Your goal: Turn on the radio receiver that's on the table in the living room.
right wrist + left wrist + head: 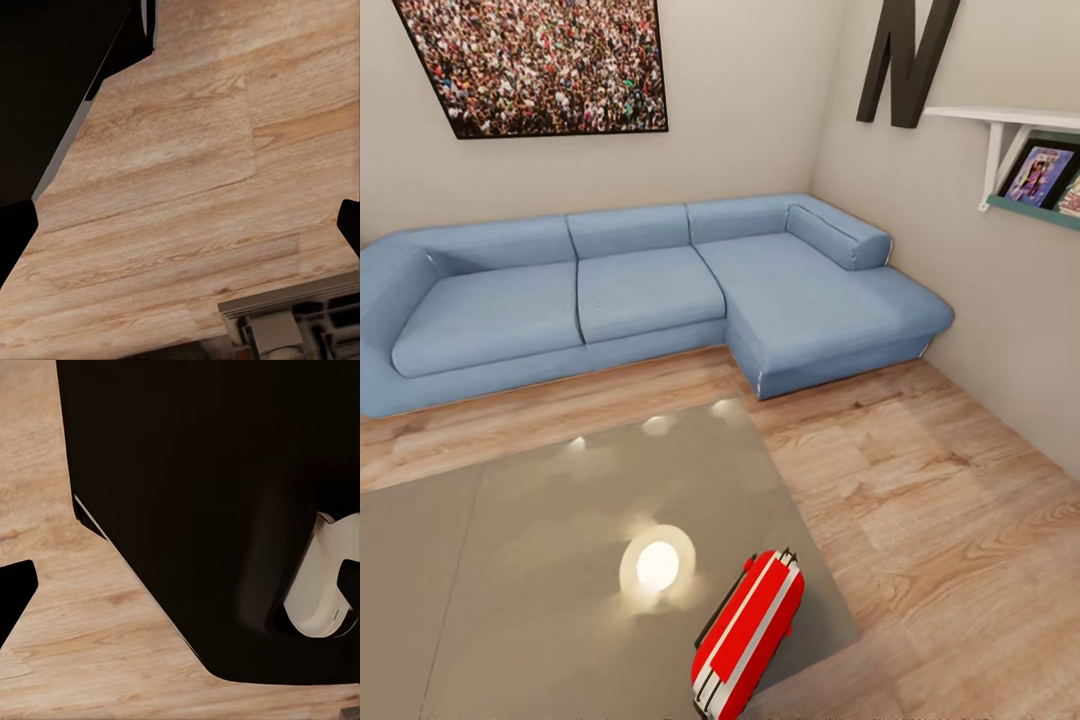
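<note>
Near the right front corner of the table (510, 560), close to its edge, we see the radio (748, 632) lying low in our head view. Its red body runs on a slant, long axis going from close to us up and away toward the right, with the thin wire handle at the far upper end and white bands along its length. Beyond it are the blue sofa (640, 300), the crowd photo (540, 62) and the black N (905, 55), so we are in the living room, facing the table.

Our wrist cameras look down at wood floor (195, 172), not at the radio. In the right wrist view the right gripper (184, 225) shows as two dark fingertips (15, 232) at opposite edges of the picture, set wide apart with nothing between them. The left gripper (180, 589) also shows dark tips far apart, released, in front of a large dark body of the robot.

We judge that the radio lies ahead and to our right, so the right arm is the nearer one for pressing it. We cannot tell from here where the dial or switch faces.
</note>
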### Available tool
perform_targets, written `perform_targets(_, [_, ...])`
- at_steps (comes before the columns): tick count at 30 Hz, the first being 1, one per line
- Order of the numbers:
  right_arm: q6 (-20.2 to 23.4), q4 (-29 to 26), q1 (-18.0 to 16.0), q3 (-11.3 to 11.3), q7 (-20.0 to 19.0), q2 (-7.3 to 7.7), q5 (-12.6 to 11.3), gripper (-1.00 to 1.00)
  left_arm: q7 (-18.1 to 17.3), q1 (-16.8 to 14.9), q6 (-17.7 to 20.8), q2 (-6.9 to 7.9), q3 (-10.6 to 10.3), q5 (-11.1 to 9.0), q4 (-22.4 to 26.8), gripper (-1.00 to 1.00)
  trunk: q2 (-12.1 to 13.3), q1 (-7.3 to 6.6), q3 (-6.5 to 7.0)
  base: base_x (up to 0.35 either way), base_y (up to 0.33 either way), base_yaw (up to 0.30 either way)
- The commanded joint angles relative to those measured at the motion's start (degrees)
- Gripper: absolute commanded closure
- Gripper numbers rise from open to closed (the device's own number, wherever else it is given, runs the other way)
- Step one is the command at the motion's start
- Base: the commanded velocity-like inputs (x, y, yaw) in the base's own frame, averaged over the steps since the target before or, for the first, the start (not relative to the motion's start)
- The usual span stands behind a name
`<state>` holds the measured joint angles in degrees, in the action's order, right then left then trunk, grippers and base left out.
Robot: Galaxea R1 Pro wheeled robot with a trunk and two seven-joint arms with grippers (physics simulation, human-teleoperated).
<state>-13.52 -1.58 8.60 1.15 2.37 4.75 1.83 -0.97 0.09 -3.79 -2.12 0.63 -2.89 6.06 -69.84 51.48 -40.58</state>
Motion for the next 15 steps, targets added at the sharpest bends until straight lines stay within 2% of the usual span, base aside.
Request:
perform_targets(1, [0.0,0.0,-0.02,0.0,0.0,0.0,0.0,-1.0,0.0,0.02,-0.01,0.0,0.0,0.0,0.0,-1.0,0.0,0.0,-0.09,0.0,0.0,0.0])
perform_targets(15, [0.06,0.0,0.0,-0.01,0.0,-0.01,0.01,-1.0,0.0,0.0,-0.03,-0.08,0.07,-0.01,0.18,-1.0,0.0,0.0,-1.35,0.0,0.0,0.0])
